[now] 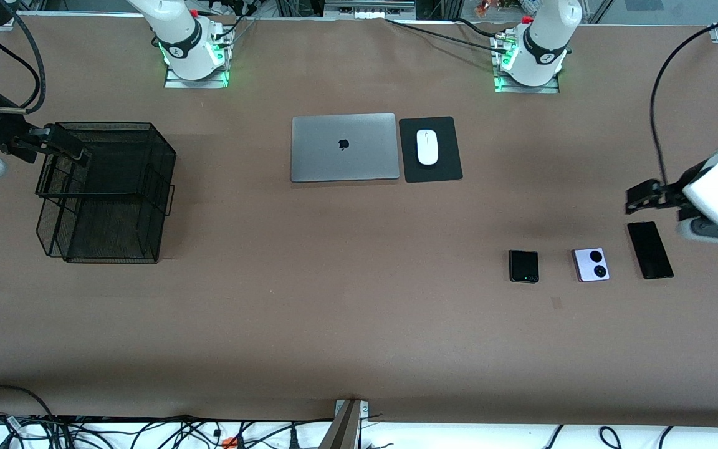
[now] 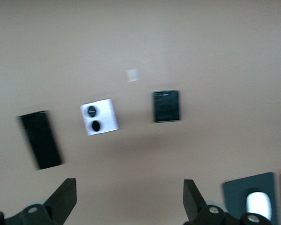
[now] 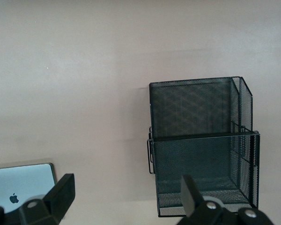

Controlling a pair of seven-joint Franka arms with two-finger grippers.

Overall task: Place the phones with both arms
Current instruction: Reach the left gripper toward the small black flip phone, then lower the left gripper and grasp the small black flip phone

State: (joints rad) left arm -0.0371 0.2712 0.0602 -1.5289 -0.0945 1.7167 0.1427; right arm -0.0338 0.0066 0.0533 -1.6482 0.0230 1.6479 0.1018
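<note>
The three phones lie in a row on the desk [image 1: 346, 312] at the left arm's end: slab [image 1: 650, 250], lilac phone [image 1: 591, 264], folded phone [image 1: 523, 266]. The left gripper [image 1: 641, 198], wide open and empty, hovers high above the table near the slab and should probably descend squarely across its narrow width. The right gripper [image 1: 63, 144], also open and empty, waits over the basket [image 1: 106, 193].

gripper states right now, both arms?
Left gripper: open, empty, over the table near the long black phone.
Right gripper: open, empty, by the mesh basket.

Black wire-mesh basket [image 1: 110, 193] — matt tablecloth [image 1: 334, 299]
</note>
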